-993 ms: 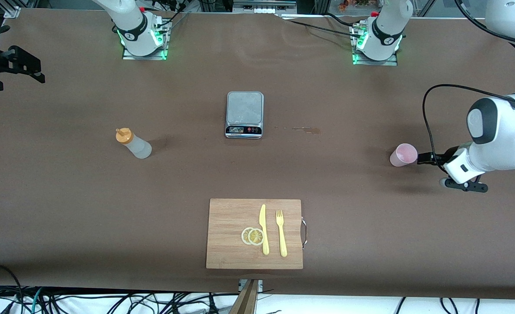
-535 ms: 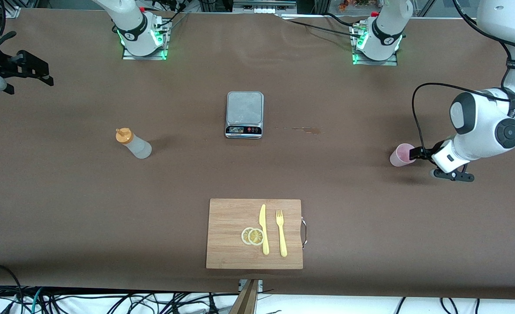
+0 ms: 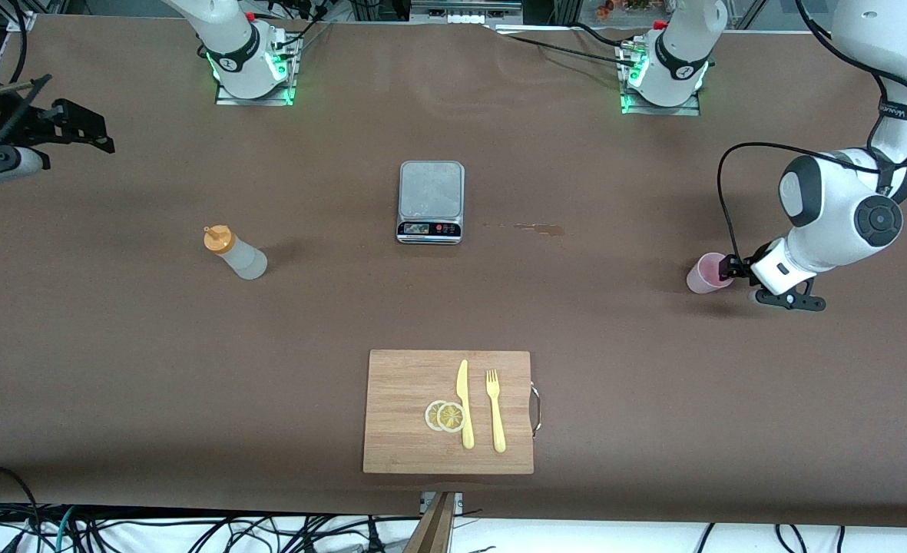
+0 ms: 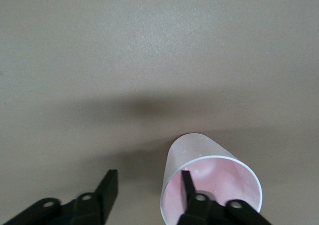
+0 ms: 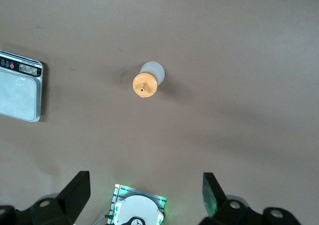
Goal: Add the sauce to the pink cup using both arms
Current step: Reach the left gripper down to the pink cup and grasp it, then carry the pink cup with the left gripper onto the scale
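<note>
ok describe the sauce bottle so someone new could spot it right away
Start at the scale mid-table, then look toward the right arm's end. The squeeze bottle stands alone there, slightly nearer the front camera than the scale. It is whitish and translucent with an orange nozzle cap.

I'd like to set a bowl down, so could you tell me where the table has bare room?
Bare cloth lies between the squeeze bottle and the cutting board, and between the scale and that board. It is crowded at the pink cup, where the left tool straddles its wall. The right tool hangs over the table's right-arm end.
</note>
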You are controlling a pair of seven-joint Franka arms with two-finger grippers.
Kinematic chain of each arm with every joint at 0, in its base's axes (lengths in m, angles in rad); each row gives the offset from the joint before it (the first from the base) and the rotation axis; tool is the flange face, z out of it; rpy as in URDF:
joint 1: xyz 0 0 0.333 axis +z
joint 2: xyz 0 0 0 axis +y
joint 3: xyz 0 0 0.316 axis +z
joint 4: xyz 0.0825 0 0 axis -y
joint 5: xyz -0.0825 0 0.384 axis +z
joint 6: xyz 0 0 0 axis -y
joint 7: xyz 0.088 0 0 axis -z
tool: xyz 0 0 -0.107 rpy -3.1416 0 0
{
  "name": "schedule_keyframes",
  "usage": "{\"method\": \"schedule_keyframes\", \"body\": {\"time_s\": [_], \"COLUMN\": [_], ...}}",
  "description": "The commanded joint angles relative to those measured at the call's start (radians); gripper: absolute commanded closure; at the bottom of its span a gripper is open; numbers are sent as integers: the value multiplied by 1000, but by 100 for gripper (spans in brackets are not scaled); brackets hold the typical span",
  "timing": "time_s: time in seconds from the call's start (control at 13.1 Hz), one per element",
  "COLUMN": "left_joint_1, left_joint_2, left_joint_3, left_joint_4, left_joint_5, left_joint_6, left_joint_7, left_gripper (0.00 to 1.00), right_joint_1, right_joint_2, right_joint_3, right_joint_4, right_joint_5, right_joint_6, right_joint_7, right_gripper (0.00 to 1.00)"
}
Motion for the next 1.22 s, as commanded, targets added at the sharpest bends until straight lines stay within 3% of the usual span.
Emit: {"method": "schedule_keyframes", "body": {"time_s": [0.0, 0.15, 0.31, 0.53, 0.76, 0.99, 1.15], "left_joint_1": [-2, -5, -5, -7, -23, -130, -216], "left_joint_2": [-31, -31, -33, -39, -60, -66, -65], "left_joint_3": [0, -2, -2, -2, -15, -15, -15], "left_joint_4": [-18, -17, -15, -9, 55, 155, 195], "left_joint_5": [20, 20, 20, 15, 4, -101, -112], "left_joint_6": [1, -2, -6, -6, -101, -192, -198], "left_joint_7": [4, -3, -3, 0, -3, -12, -93], "left_gripper": [63, 75, 99, 100, 100, 100, 100], "right_joint_1": [-4, 2, 9, 66, 66, 65, 65], "right_joint_2": [-2, -2, -2, -2, -8, -8, -7], "right_joint_3": [0, 3, 7, 7, 3, 0, -2], "right_joint_4": [12, 12, 11, 11, 6, 6, 6], "right_joint_5": [-4, -18, -35, -87, -78, -76, -73], "right_joint_6": [12, 43, 69, 122, 109, 107, 106], "right_joint_7": [-7, -13, -38, -67, -67, -66, -66], "right_gripper": [0, 0, 0, 0, 0, 0, 0]}}
